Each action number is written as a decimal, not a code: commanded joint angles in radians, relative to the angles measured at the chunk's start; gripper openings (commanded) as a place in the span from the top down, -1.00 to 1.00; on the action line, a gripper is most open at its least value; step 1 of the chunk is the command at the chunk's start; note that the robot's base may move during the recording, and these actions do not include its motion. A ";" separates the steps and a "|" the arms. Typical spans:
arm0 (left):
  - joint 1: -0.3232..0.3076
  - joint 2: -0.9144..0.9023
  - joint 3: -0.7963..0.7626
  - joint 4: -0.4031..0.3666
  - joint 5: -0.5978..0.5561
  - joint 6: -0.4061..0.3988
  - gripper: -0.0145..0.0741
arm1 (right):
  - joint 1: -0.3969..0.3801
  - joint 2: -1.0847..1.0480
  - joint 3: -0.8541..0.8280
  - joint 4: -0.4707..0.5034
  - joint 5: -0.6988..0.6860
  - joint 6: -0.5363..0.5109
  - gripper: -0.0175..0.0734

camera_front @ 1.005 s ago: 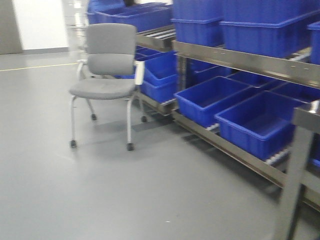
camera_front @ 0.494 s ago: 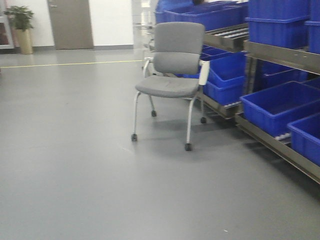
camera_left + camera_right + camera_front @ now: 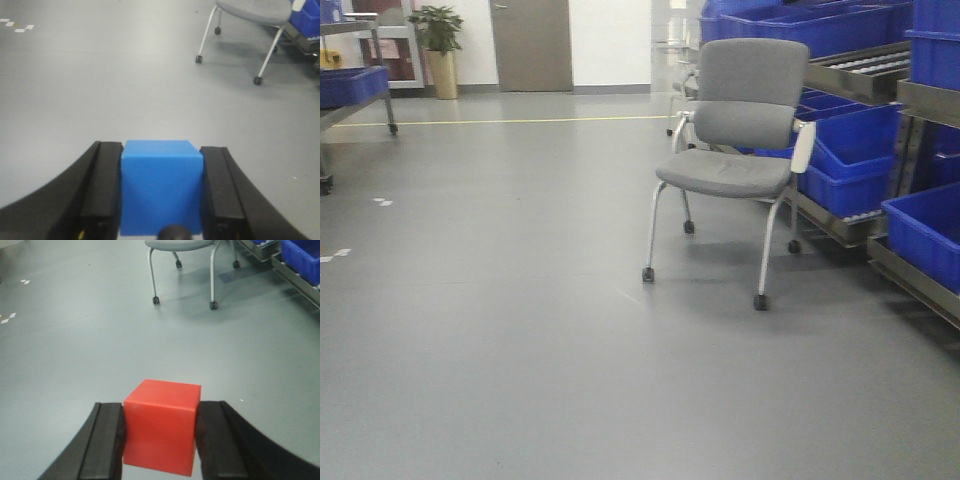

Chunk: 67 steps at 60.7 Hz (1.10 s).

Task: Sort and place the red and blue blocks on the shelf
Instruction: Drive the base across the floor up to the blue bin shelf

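Blocks both in hand: left pincer clamped on the blue block, right pincer clamped on the red block, each carried over bare floor. Beyond, the grey chair now sits right of centre; a second ago it stood near the middle. The shelf with its blue tubs has slid to the far right edge as the view swings left. Judgement: base turning away from this rack, so nothing is placed yet.

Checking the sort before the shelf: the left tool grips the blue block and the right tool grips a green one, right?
No. The right wrist view shows the right tool gripping a red block, not green. The left tool does grip the blue block.
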 commanded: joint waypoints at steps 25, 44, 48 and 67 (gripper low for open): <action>0.004 0.006 -0.030 0.007 -0.088 -0.002 0.39 | -0.005 0.003 -0.027 -0.009 -0.088 -0.004 0.51; 0.004 0.006 -0.030 0.007 -0.088 -0.002 0.39 | -0.005 0.003 -0.027 -0.009 -0.088 -0.004 0.51; 0.004 0.006 -0.030 0.007 -0.088 -0.002 0.39 | -0.005 0.003 -0.027 -0.009 -0.088 -0.004 0.51; 0.004 0.006 -0.030 0.007 -0.088 -0.002 0.39 | -0.005 0.003 -0.027 -0.009 -0.088 -0.004 0.51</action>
